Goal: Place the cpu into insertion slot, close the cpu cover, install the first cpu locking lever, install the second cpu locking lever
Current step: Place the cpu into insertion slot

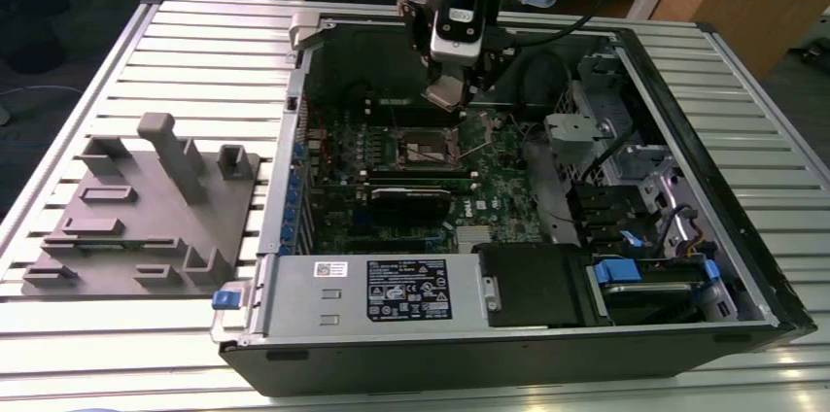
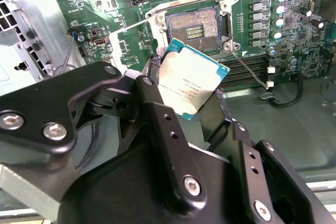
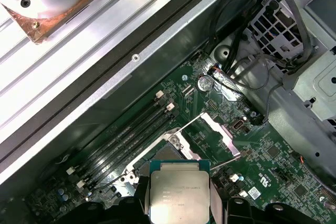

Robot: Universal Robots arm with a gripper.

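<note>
The gripper point(image 1: 446, 89) hangs inside the open computer case point(image 1: 726, 91) on the slatted tabletop point(image 1: 194, 52), above the green motherboard point(image 1: 500, 193). Its black fingers point(image 2: 157, 111) are clamped on opposite edges of the cpu point(image 2: 190, 81), which is held clear of the board. In the second wrist view the chip is tilted, its pale metal top facing the camera.

The insertion slot point(image 2: 195, 23) lies below the chip and a little off from it. It is uncovered, with its tan-gold centre showing inside the dark rim. In the first wrist view the cpu point(image 3: 178, 192) sits between the fingers point(image 3: 131, 211), and the cpu cover point(image 3: 220, 132) stands swung open just beyond it. Two thin wire levers point(image 2: 134, 23) point(image 2: 251, 73) stick out from opposite sides of the slot, both unlatched. Long black memory slots point(image 3: 131, 135) run beside the socket.

At the exterior view's left, a grey moulded fixture point(image 1: 143, 213) rests on the tabletop, close beside the case.
</note>
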